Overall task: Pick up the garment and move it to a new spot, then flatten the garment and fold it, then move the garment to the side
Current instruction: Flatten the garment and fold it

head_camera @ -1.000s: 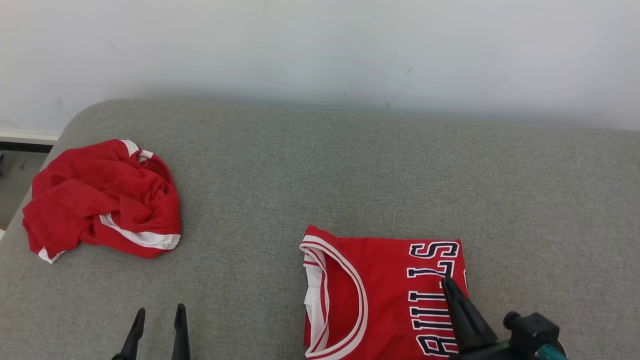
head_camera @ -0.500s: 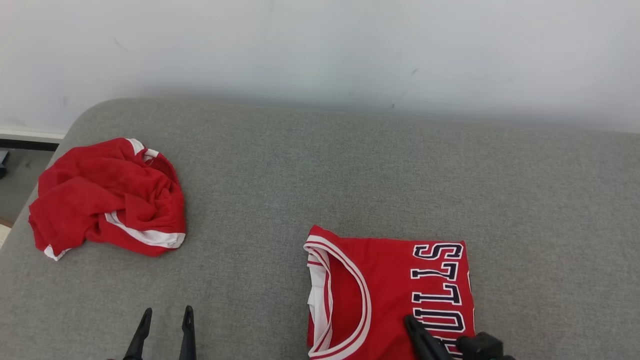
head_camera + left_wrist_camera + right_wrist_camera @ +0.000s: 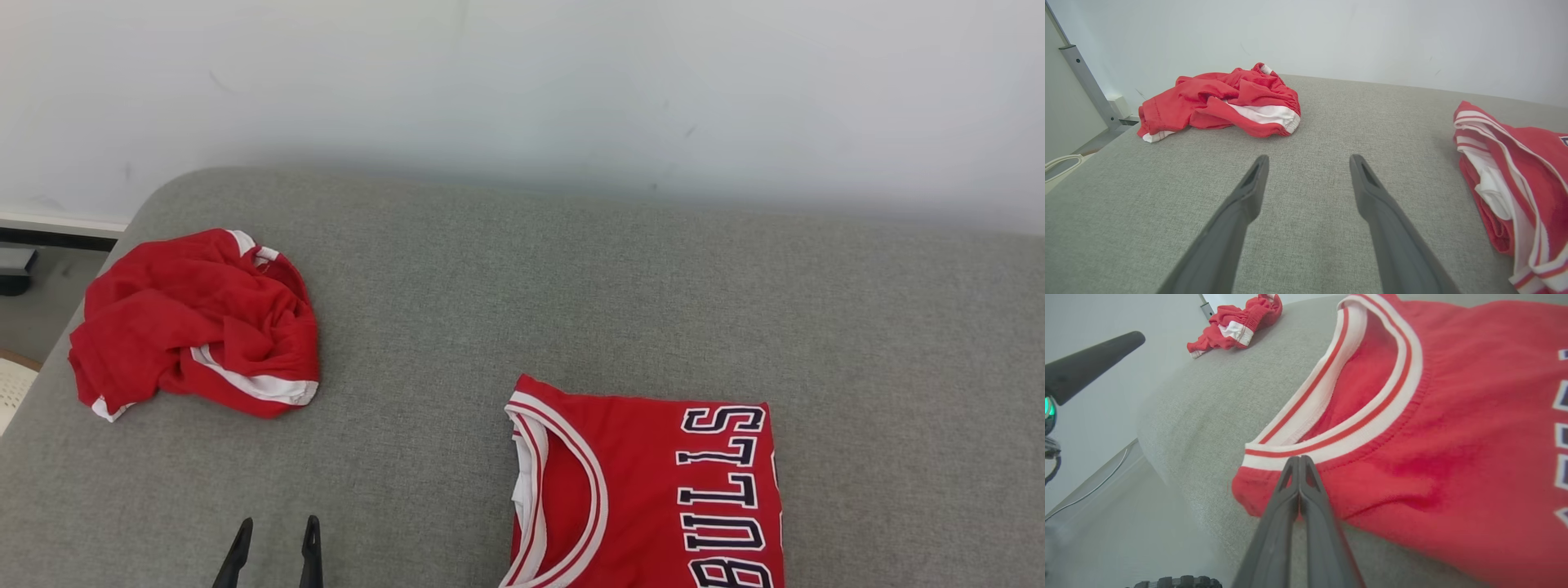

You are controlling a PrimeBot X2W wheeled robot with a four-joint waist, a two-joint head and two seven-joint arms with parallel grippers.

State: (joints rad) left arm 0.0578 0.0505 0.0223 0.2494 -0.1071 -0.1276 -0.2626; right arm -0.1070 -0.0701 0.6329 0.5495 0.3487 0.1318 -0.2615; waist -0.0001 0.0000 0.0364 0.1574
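Head downward, wrists low, seemingly close, jersey (image 3: 645,490) shared

Grey upholstered surface (image 3: 571,269), plain white wall (image 3: 522,82) behind (faintly scuffed), perhaps grey floor (image 3: 41,310) leftward.

Wide bare strip of grey cushion (image 3: 457,327) runs between crumpled red shorts (image 3: 196,327) at far left and folded Bulls jersey (image 3: 645,482) at near right, well apart. Cushion's back and right end lie bare up to white wall (image 3: 522,82). Left gripper (image 3: 275,551), fingers spread, faces bare fabric.
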